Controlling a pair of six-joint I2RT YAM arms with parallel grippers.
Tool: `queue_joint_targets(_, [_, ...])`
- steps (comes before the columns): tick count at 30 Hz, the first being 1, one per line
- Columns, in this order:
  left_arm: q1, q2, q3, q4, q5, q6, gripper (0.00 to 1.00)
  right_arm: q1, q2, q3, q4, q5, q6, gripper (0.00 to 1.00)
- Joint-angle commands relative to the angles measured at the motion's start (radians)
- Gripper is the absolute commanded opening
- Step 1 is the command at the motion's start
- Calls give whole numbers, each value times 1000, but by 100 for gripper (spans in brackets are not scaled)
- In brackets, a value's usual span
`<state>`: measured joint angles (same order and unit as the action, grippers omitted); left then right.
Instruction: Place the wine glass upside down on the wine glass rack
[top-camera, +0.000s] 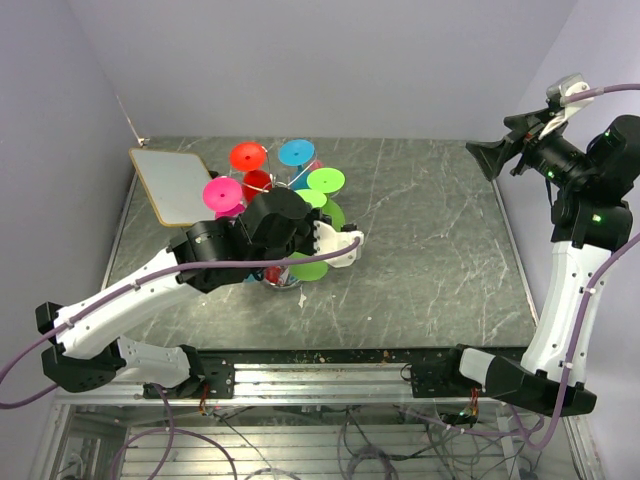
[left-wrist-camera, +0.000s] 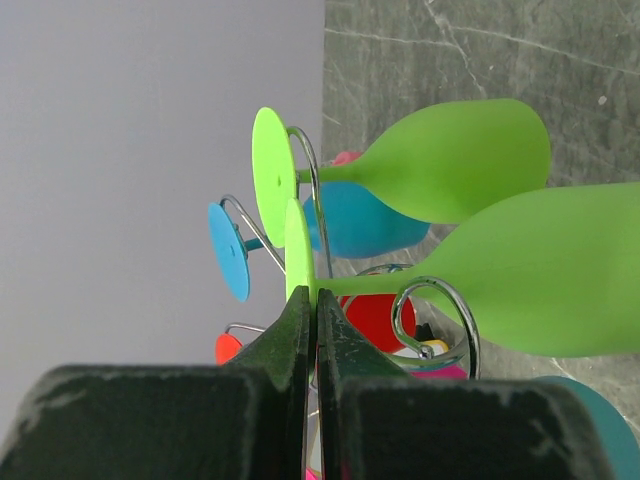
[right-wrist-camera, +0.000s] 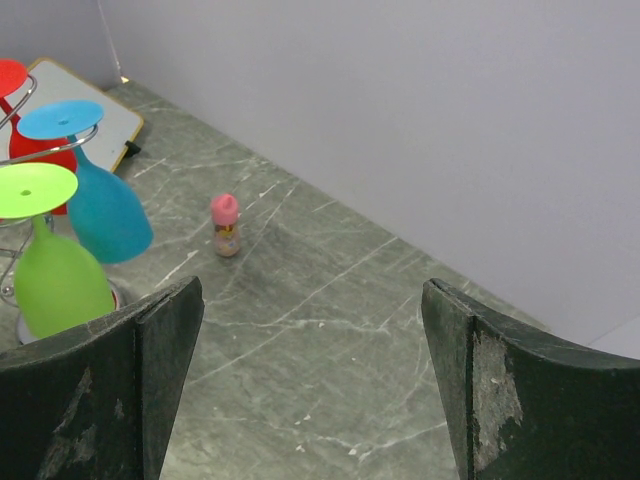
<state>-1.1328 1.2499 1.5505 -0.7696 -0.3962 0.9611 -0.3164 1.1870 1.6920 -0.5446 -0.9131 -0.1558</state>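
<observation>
Left wrist view shows what overhead hides: left claw pinching green wine glass foot beside wine glass rack; right claw wide, two o'clock

Nothing here is readable from where I stand: the label on the small pink-capped bottle, left of centre in the right wrist view, is too tiny.

Plain pale lilac walls enclose a dark green marbled tabletop, evenly lit, with a metal rail along its near edge.
</observation>
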Motion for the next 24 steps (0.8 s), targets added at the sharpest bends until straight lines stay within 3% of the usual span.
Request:
queue_joint_targets(1, [13, -30, 3, 1, -35, 20, 7, -13, -13, -17, 20, -10, 9, 90])
queue_joint_targets(24, [53, -86, 17, -93, 71, 78, 7, -39, 2, -8, 32, -26, 31, 90])
